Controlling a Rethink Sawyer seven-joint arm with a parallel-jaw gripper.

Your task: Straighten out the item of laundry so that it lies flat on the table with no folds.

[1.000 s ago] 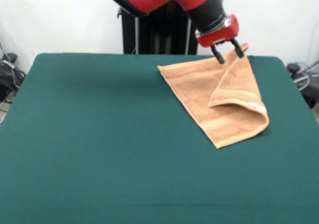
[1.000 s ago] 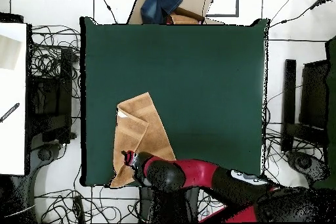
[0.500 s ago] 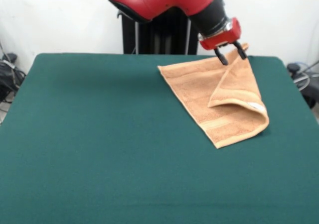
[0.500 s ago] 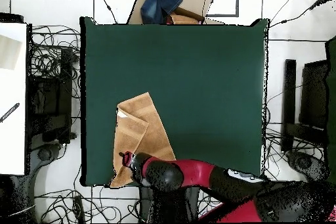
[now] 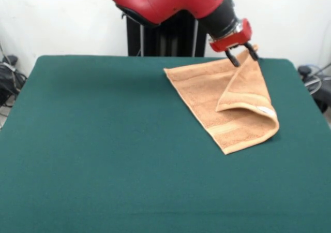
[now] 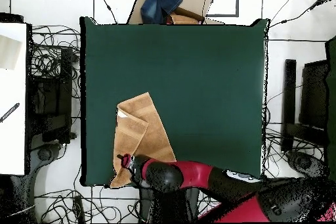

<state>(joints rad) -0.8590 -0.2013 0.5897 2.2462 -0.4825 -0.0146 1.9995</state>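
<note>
The orange-tan towel (image 5: 227,101) lies at the far right of the green table (image 5: 103,140), with its right side folded over itself; a small white label shows at the fold's edge. In the overhead view the towel (image 6: 141,136) sits near the table's bottom left corner. My gripper (image 5: 244,57) hangs just above the towel's far corner, its two black fingers apart and holding nothing. It also shows in the overhead view (image 6: 126,163) over the towel's lower end.
A cardboard box with blue cloth (image 6: 172,1) stands beyond the table's top edge in the overhead view. Cables lie on the floor around the table. The black pedestal (image 5: 163,36) stands behind the table's far edge.
The gripper has moved slightly down and a little toward the table's far right corner, still above the towel. The towel has not moved.
</note>
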